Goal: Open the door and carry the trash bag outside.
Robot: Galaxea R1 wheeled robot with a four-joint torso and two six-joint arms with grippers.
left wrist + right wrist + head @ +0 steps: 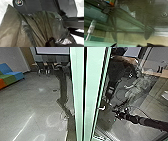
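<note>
Head view is crossed by a pale green upright, judged to be part of the doorway. To the right of the upright, the right arm is reached forward, and a person can be made out farther off on that same side. Chairs stand beyond the upright, on its left. In the right wrist view the right gripper is seen with its tips spread and nothing between them, close to glass; whether the glass is touched cannot be told.

The trash bag is seen in the left wrist view, its pleats drawn together at the left gripper, by which the gathered neck appears to be pinched. How the bag lies relative to the upright cannot be told.

The step in hand is judged to be the opening of the door. The push is best made low in force and steady, with the right arm firm and the base advanced slowly, so that the glass is not struck. The bag's neck should be kept tightly gripped and its loose film held away from the upright, where it could be snagged or torn. Enough clearance for both arms should be checked before the doorway is entered.
</note>
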